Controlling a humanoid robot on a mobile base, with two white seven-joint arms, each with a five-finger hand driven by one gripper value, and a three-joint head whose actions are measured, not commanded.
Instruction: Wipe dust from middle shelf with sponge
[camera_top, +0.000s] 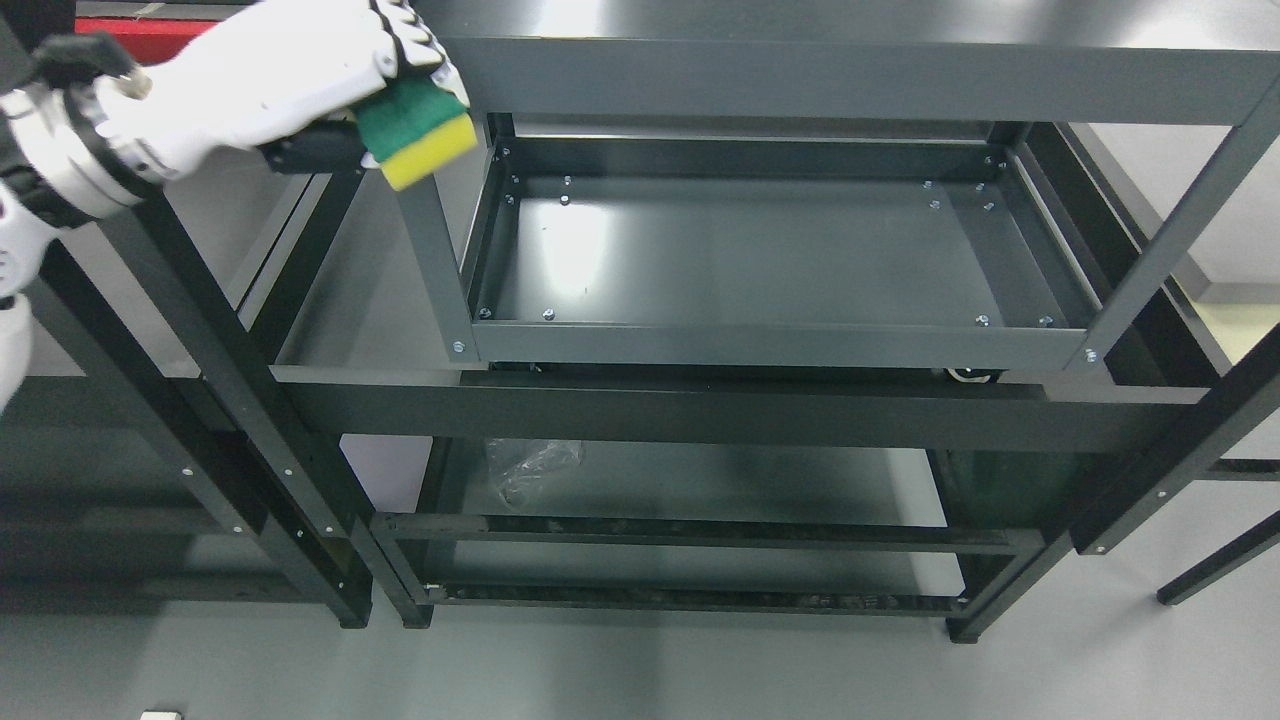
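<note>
Now the left hand (290, 75) grips the green-and-yellow sponge (418, 133) just outside the middle shelf's (760, 255) left post; best lower it inside, flat on the tray, then sweep across.

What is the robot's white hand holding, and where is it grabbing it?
The left hand holds a sponge, green on top and yellow underneath. The fingers grip its upper green end, while the yellow end sticks out free.

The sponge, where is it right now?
In the head view it is at the upper left: the sponge is gripped in the left hand, beside the shelf's front left post, above the middle shelf.
</note>
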